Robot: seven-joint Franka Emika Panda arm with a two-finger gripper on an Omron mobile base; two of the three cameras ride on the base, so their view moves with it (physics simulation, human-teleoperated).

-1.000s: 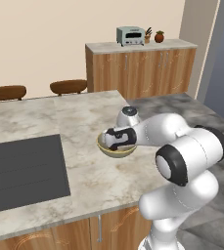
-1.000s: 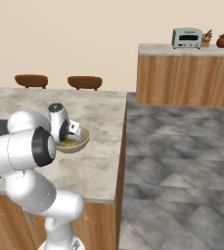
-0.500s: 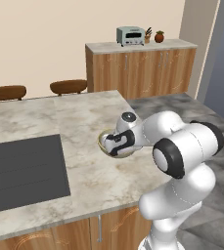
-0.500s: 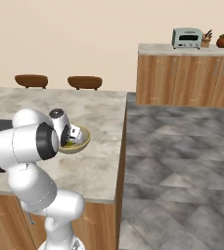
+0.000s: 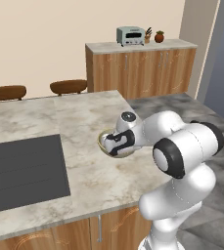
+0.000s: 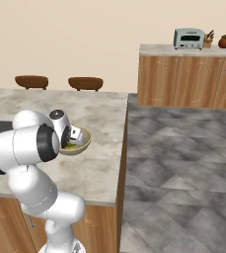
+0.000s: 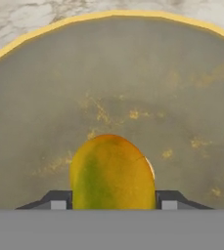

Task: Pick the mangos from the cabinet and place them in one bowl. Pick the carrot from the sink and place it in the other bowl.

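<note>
A marble counter (image 5: 45,122) carries a pale tan bowl (image 6: 85,141), and the claw (image 7: 113,202) reaches down inside it. A yellow-green mango (image 7: 112,172) sits squarely between the claw's two tips, which are closed against its sides. The bowl floor lies directly ahead of the claw (contact with it cannot be told), so letting go comes next.

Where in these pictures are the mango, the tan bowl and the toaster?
mango (image 7: 112,172): hand view, middle of its skin.
tan bowl (image 6: 85,142): right base view, outer wall.
toaster (image 5: 130,35): left base view, front face.
</note>
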